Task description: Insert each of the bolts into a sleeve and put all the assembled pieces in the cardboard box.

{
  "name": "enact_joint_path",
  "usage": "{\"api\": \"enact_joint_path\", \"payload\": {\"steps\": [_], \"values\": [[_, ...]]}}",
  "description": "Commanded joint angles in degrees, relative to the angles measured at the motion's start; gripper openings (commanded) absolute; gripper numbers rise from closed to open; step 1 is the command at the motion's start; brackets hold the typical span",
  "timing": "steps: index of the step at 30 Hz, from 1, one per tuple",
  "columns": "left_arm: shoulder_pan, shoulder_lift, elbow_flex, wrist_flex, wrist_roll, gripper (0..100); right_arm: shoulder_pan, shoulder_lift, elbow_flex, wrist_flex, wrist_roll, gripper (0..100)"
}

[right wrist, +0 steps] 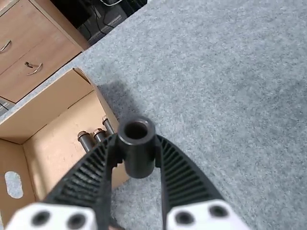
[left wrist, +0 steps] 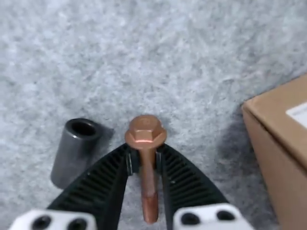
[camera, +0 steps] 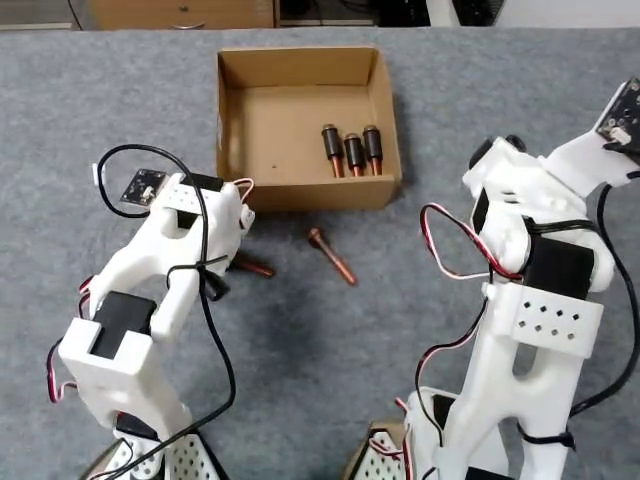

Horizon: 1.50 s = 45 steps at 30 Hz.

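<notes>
My left gripper [left wrist: 145,152] pinches a bolt [left wrist: 146,135], a loose sleeve [left wrist: 75,152] just beside it; my right gripper [right wrist: 136,143] clamps a second sleeve [right wrist: 136,158].

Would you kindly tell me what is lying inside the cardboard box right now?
Three bolts in dark sleeves lie side by side near one wall of the cardboard box. The parts of the shanks inside the sleeves are hidden.

Bright, even light; soft shadows (deepest beside the cardboard box [right wrist: 48,112]).
</notes>
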<state>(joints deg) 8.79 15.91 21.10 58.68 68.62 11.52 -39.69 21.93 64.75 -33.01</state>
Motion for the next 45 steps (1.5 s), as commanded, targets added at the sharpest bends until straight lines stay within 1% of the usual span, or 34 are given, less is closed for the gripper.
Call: {"api": "enact_joint_path", "payload": {"steps": [1, 5, 7, 9, 11, 16, 19, 23, 30, 34, 36, 41, 45], "values": [[0.88, 0.66, 0.7, 0.79, -0.18, 2, 0.48, -0.66, -0.75, -1.49, -0.79, 0.2], [0.7, 0.13, 0.09, 0.97, -0.44, 2, 0.48, -0.66, -0.92, -1.32, -0.79, 0.2], [0.62, 0.13, -1.85, 3.08, -0.53, 2, 0.48, -0.66, -0.92, -1.32, -0.62, 0.2], [0.53, 0.13, -5.54, 7.56, -1.32, 2, 0.48, -0.66, -0.92, -1.32, -0.44, 0.2], [0.53, 0.13, -10.46, 12.22, -4.22, 2, 0.48, -0.66, -0.92, -1.32, -0.44, 0.1], [-0.44, 0.13, -27.08, 25.85, -9.32, 2, 0.4, -0.66, -0.92, -1.32, -0.09, 0.1], [-2.02, 0.13, -36.84, 32.35, -12.75, 2, -1.63, -0.75, -0.92, -1.32, 3.6, 0.1], [-2.81, 0.13, -46.33, 38.51, -17.58, 2, -4.44, -0.75, -1.71, -1.32, 6.33, 0.1], [-2.9, 0.13, -55.56, 39.21, -38.24, 2, -8.75, -0.75, -3.3, -1.49, 17.49, 0.1], [-2.9, -0.84, -61.27, 40.79, -45.27, 2, -11.21, -0.84, -3.12, -1.32, 26.9, 0.1], [-2.9, -3.38, -64.09, 41.23, -47.65, 2, -11.65, -0.84, -3.03, -1.32, 27.96, 0.1], [-2.37, -14.11, -65.58, 41.49, -47.91, 2, -11.82, -1.1, -3.38, -0.18, 28.31, 0.1], [-2.29, -22.2, -61.89, 41.58, -47.82, 2, -15.96, -1.1, -8.13, 9.76, 27.96, 0.1]]}}
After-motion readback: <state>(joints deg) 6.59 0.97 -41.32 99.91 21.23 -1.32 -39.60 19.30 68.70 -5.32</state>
